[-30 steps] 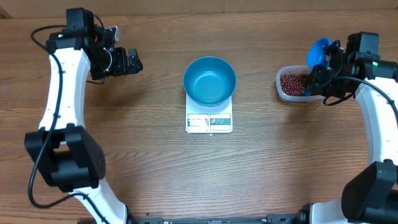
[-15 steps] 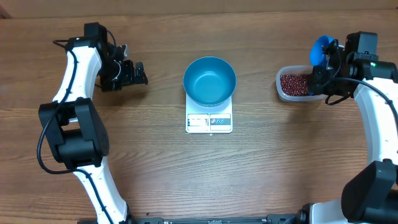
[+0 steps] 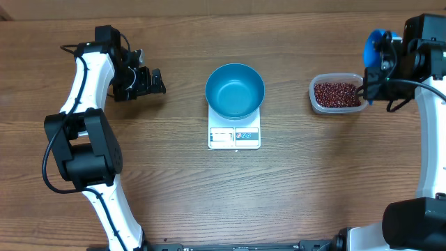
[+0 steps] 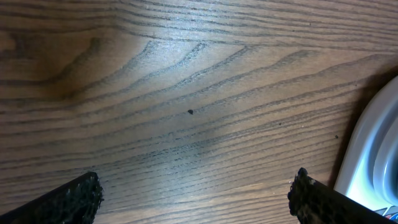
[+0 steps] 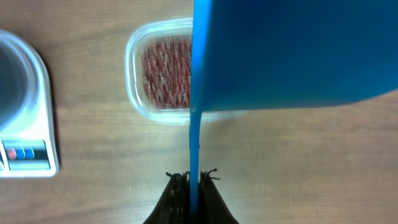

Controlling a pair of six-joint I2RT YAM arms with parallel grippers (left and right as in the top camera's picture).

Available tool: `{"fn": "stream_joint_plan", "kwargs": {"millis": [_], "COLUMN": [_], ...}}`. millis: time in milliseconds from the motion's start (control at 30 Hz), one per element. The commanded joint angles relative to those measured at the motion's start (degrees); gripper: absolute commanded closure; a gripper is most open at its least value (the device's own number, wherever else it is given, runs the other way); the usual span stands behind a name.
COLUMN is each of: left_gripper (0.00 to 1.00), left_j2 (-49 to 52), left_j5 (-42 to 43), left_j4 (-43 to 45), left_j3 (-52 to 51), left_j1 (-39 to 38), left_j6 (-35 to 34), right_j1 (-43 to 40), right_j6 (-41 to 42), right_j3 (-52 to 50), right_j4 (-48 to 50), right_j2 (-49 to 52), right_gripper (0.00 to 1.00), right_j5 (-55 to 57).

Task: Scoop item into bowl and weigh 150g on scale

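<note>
Beginning the scooping, we pinch the scoop [image 5: 292, 56] in our right gripper [image 5: 193, 180], one o'clock from the beans [image 3: 336, 93]; next we must dip it.

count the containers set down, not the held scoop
2. The empty bowl sits on the scale, mid-table. The tub of beans stands on the table beside the scale, near the scoop. Nothing seems hidden.

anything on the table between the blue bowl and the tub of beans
Nothing: in the overhead view only bare wooden table separates the bowl from the tub.
</note>
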Motion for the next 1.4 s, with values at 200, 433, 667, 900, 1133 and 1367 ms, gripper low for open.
{"fn": "stream_joint_plan", "kwargs": {"millis": [200,433,667,900,1133,1367], "left_gripper": [0.00,0.01,0.00,0.00,0.00,0.00], "left_j2": [0.5,0.5,0.5,0.5,0.5,0.5], "left_j5": [-0.3,-0.3,-0.3,-0.3,-0.3,-0.3], "left_j4": [0.0,0.0,0.0,0.0,0.0,0.0], "left_j3": [0.4,0.4,0.4,0.4,0.4,0.4], "left_j1": [-0.4,-0.4,-0.4,-0.4,-0.4,-0.4], "left_j6": [0.9,0.9,0.9,0.9,0.9,0.9], "right_j1": [0.5,4.1,6.6,7.5,7.4,7.0], "right_j6": [-3.4,-1.6,-0.8,-0.2,-8.2,-8.4], "right_j3": [-1.0,-1.1,-3.8,-10.9,-13.0,-13.0], "right_j4": [-2.3,-0.8,0.3,3.9,6.4,7.3], "right_j2": [5.2,8.9,9.0,9.0,9.0,9.3], "right_gripper": [0.96,0.96,0.96,0.96,0.96,0.97], "right_j5": [6.1,12.9,15.8,20.6,24.3,27.8]}}
